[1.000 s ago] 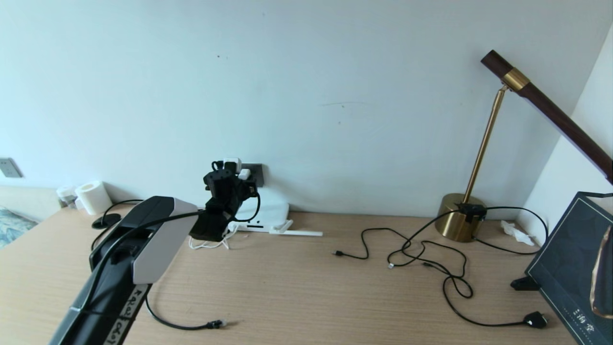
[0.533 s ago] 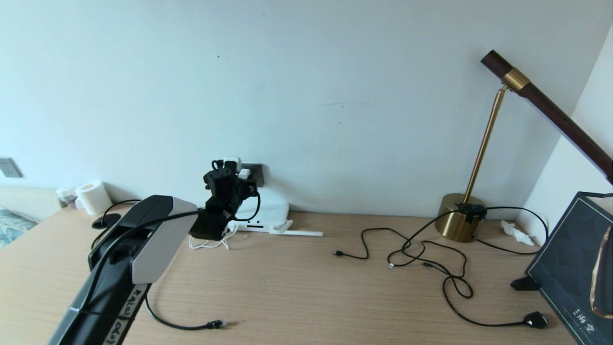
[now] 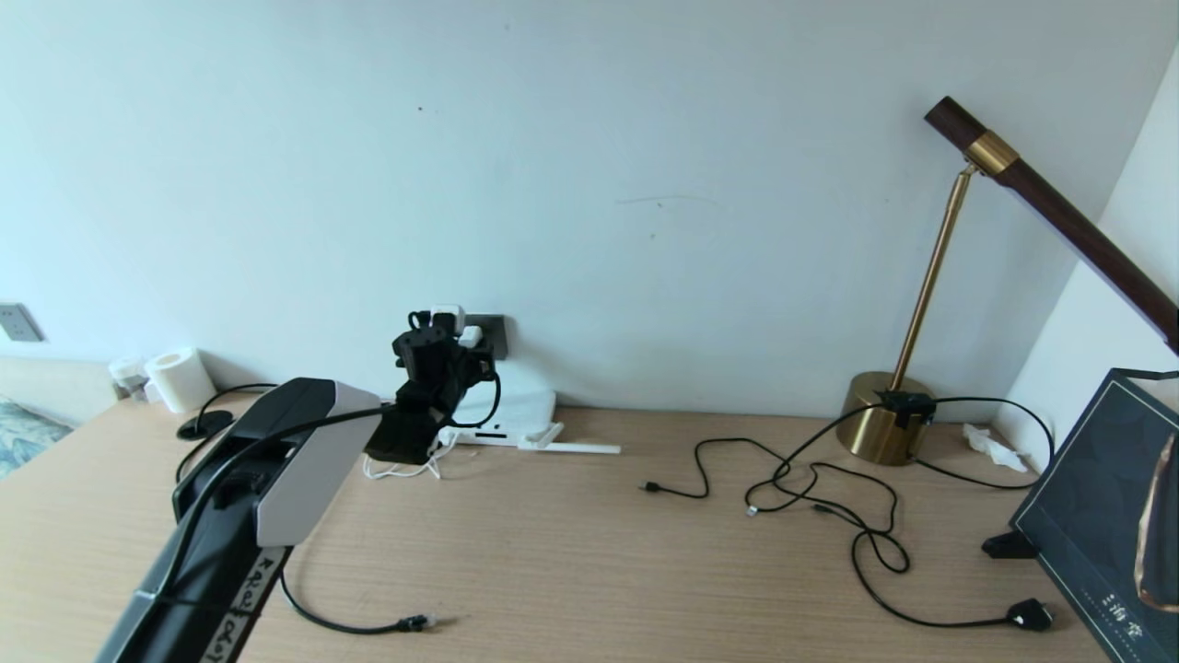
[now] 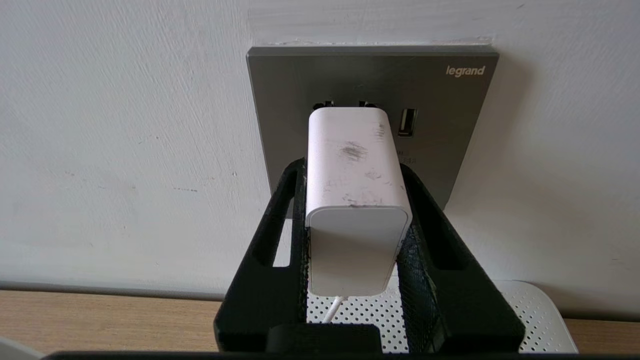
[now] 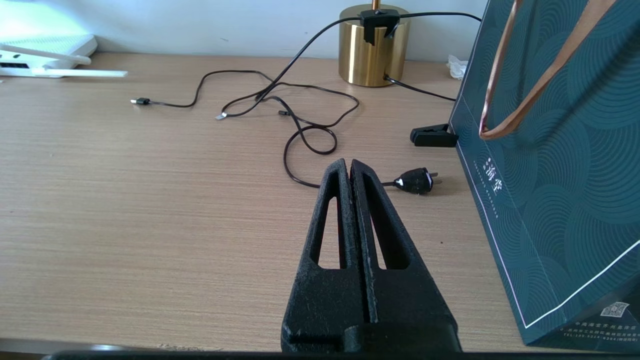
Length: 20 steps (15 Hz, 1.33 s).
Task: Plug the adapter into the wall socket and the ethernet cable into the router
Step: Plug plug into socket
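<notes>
My left gripper [image 4: 352, 170] is shut on the white adapter [image 4: 352, 165], one finger on each of its sides. It holds the adapter's front end at the dark grey wall socket [image 4: 450, 125], just under two slots; the prongs are hidden. The adapter's thin white cord drops toward the white router [image 4: 530, 310] below. In the head view the left gripper [image 3: 451, 336] is at the wall socket [image 3: 496, 336], above the router [image 3: 520, 410]. The ethernet cable [image 3: 368, 628] lies loose near the desk's front edge. My right gripper [image 5: 350, 167] hangs shut and empty over the desk.
A brass lamp [image 3: 884, 428] stands at the back right, with thin black cables [image 3: 811, 497] and a chunky black plug [image 3: 1027, 612] spread in front of it. A dark teal paper bag [image 3: 1096, 516] is at the right edge. A paper roll [image 3: 180, 378] sits back left.
</notes>
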Available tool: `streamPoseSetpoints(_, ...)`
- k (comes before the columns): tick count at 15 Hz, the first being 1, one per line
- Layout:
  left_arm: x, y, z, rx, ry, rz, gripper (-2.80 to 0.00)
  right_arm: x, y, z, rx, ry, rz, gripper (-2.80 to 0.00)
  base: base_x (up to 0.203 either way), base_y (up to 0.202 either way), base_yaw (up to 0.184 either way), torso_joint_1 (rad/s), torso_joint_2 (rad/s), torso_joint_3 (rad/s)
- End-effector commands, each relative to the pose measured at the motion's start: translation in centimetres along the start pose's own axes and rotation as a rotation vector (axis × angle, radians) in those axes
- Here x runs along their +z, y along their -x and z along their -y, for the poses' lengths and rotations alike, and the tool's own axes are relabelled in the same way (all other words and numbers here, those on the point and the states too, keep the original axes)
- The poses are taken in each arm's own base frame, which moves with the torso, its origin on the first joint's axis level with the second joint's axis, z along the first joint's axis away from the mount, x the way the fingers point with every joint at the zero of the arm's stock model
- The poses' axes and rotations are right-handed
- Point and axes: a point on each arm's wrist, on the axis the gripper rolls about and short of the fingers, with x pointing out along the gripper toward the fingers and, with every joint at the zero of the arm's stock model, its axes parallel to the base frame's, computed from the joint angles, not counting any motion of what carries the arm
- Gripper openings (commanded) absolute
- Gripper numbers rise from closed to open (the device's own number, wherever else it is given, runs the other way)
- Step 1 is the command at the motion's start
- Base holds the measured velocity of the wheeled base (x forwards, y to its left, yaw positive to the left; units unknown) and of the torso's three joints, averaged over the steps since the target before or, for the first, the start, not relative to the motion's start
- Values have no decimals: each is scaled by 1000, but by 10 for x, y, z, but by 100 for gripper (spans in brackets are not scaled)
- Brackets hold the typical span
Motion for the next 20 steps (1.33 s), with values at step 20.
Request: streamPoseSetpoints(20,-16,-1,0,-7,2,-20,-280,0,0,0,0,0,0,-280,0,0,0,0,0,0)
